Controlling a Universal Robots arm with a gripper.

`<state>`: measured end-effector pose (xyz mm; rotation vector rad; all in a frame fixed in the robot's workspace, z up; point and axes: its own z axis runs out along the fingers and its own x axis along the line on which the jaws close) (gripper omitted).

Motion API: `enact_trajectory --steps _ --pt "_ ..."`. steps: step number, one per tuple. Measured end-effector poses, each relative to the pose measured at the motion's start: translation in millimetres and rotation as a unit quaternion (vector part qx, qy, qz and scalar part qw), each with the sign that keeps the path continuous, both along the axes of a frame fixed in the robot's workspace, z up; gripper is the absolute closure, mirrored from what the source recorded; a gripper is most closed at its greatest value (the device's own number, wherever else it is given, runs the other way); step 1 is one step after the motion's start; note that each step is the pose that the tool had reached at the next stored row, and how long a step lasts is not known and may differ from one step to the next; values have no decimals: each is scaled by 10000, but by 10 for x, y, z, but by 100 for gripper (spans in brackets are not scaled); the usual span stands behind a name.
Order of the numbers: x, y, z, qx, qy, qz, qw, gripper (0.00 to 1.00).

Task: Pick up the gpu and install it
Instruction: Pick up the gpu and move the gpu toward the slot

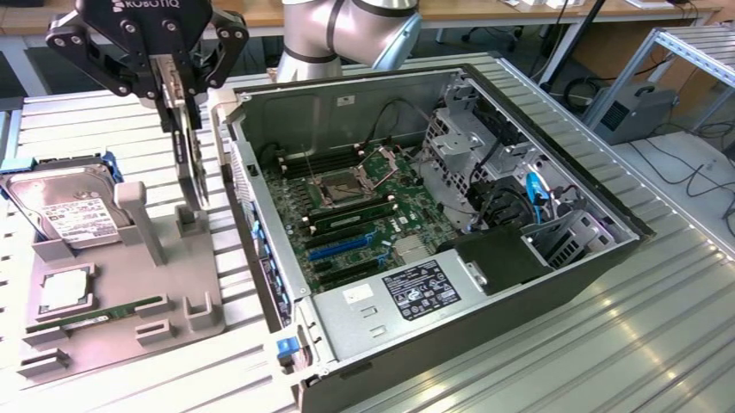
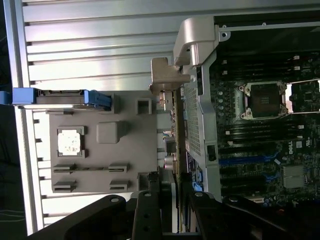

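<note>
Holding the gpu point(image 1: 191, 163) by its upper edge, the gripper point(image 1: 175, 86) has its fingers point(image 2: 150, 210) clamped together on the thin dark board. The board hangs upright and edge-on just outside the computer case point(image 1: 552, 258), close beside the wall that carries the card openings. Its lower end is right over the slotted stand of the grey tray point(image 1: 115, 353), on the side of the tray nearest the case; I cannot tell whether it has fully cleared that stand. Farther from the case, the hard drive point(image 1: 69, 211) leans in its blue-railed cradle and the memory stick point(image 1: 98, 311) stands on its long edge, both well apart from the held card. Inside the case the motherboard point(image 1: 356, 215) lies open to view, with its blue slots point(image 1: 333, 249) toward the wall nearest the card. As I judge it, the step in hand is the lift and carry, and doing it well depends on keeping the board plumb. A straight pull away from the tray would keep the lower edge from catching on the stand. The squeeze should be steady on bare board, not on parts, so the card does not swing in the jaws. The case wall is very near, so the card needs enough height to pass its rim untouched. Any tilt taken up now would carry over to the slot.
</note>
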<state>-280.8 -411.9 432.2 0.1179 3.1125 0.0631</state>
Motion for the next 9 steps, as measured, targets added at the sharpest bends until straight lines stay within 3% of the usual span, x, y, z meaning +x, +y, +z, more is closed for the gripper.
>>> enact_trajectory --steps 9 --pt "41 0 0 0 0 0 10000 73"
